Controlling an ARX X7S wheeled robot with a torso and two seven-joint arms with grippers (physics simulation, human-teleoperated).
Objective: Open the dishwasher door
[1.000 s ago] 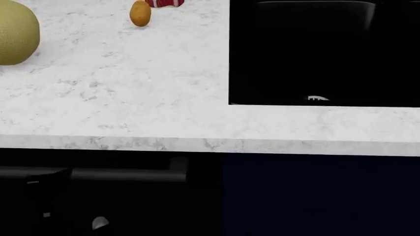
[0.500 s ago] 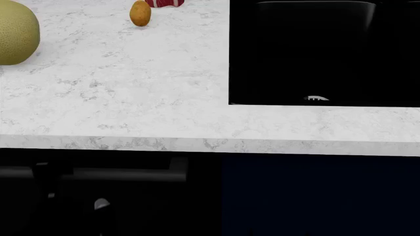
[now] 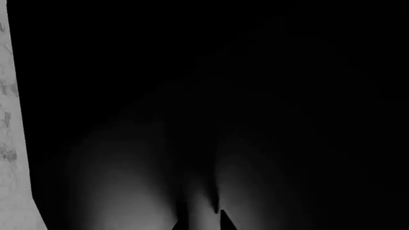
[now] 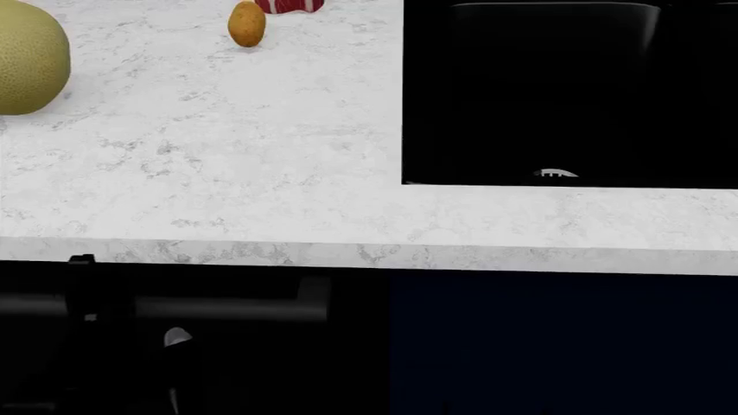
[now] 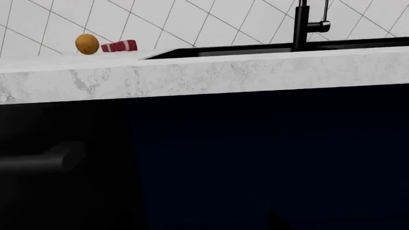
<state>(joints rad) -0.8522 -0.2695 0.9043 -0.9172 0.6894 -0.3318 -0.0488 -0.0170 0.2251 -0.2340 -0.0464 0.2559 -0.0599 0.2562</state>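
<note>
The dishwasher door [image 4: 231, 363] is the black panel under the counter at the left, with its dark bar handle [image 4: 219, 308] running across. My left gripper [image 4: 81, 290] is a dark upright shape crossing the handle near its left end, just under the counter edge. In the left wrist view, two dark fingertips [image 3: 225, 221] stand a small gap apart, close to the black door [image 3: 255, 96]. I cannot tell whether they hold the handle. The right wrist view shows the door [image 5: 57, 191] and the handle's end [image 5: 64, 158]. Only a faint tip of the right gripper [image 5: 276, 221] shows.
A white marble counter [image 4: 231, 173] overhangs the door. On it are a yellow melon [image 4: 23, 56], a potato [image 4: 245, 23] and a red item [image 4: 289, 5]. A black sink [image 4: 565, 95] is at the right, above a navy-blue cabinet front [image 4: 554, 346]. A black faucet [image 5: 302, 24] is visible.
My left gripper has moved up along the door, still across the handle but higher, reaching just under the counter edge. The door has not moved.
</note>
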